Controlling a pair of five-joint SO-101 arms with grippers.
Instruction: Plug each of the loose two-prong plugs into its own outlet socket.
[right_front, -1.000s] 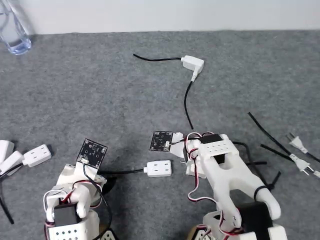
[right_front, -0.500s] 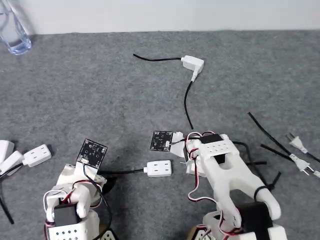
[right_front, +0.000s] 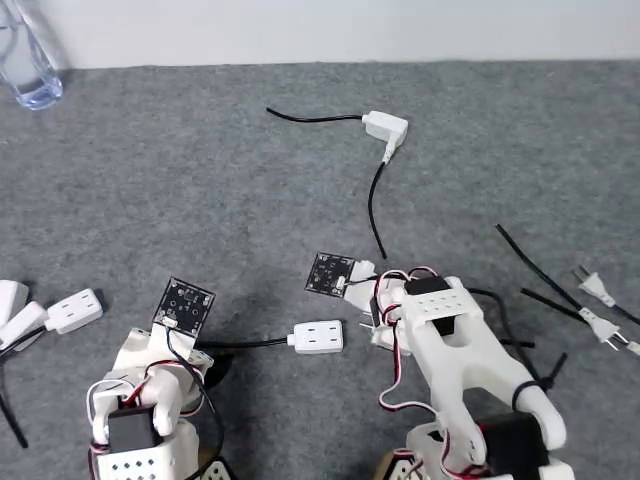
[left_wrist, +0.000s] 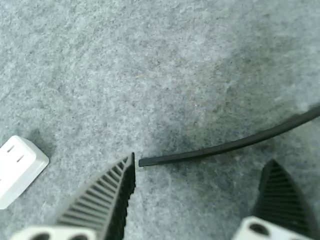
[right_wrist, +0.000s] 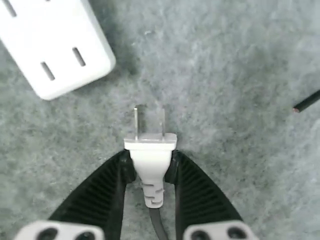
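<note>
Along the near edge of the grey desk (right_front: 200, 180), the left tool (left_wrist: 201, 164) hung released, its jaws wide apart above the cut end of a black cable (left_wrist: 225, 146). A white socket block (left_wrist: 17, 167) lay just beside it. To the right along the same edge, the right tool (right_wrist: 150, 165) was clenched on a white two-prong plug (right_wrist: 150, 150). Its prongs pointed toward a white outlet socket (right_wrist: 55, 47), near but not touching. Farther out, loose plugs (right_front: 597, 288) lay at the right edge and a spare socket (right_front: 73, 310) at the left edge. Toward the far edge, a far socket (right_front: 385, 126) had a plug joined to it. A clear bottle (right_front: 28, 60) stood in the far left corner.
</note>
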